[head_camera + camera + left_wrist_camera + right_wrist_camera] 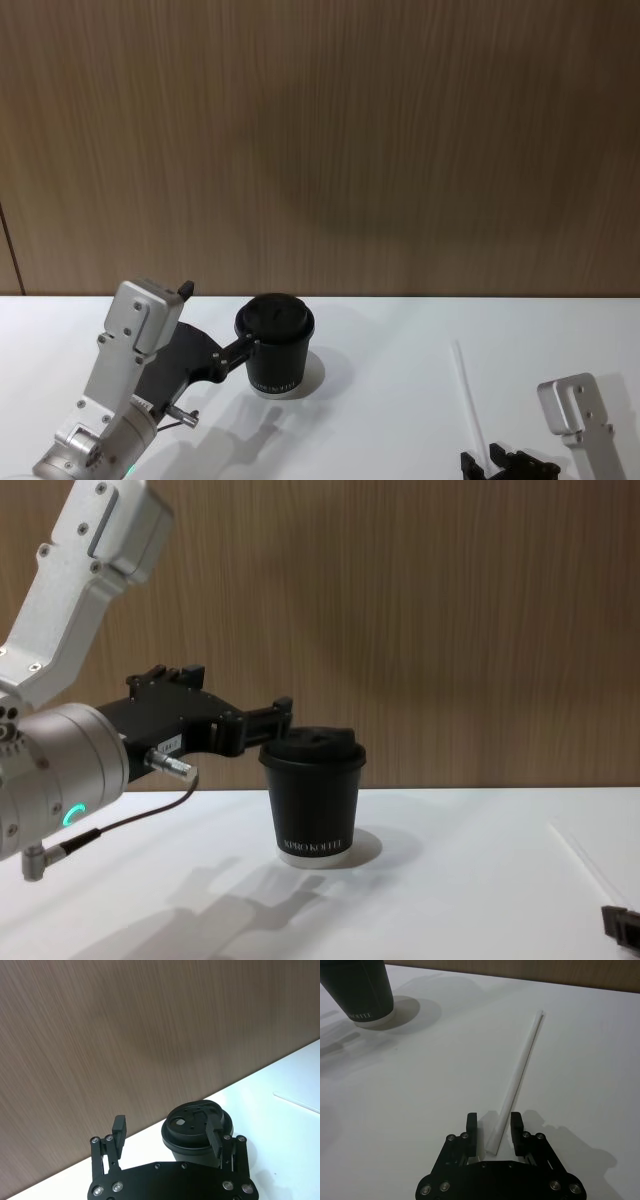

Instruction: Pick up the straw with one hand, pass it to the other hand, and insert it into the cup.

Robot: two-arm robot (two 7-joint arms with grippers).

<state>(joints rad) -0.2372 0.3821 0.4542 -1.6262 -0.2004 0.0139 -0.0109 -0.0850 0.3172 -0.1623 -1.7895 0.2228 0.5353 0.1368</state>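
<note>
Head view from where I stand: the white worktop (400, 420) carries everything. The left end effector (167, 1130) hangs at lid height just left of the cup (277, 352), fingers spread apart. Well right of the cup, the right end effector (494, 1119) sits low, fingers parted astride the near end of the straw (520, 1067), which lies flat and unclamped.
</note>
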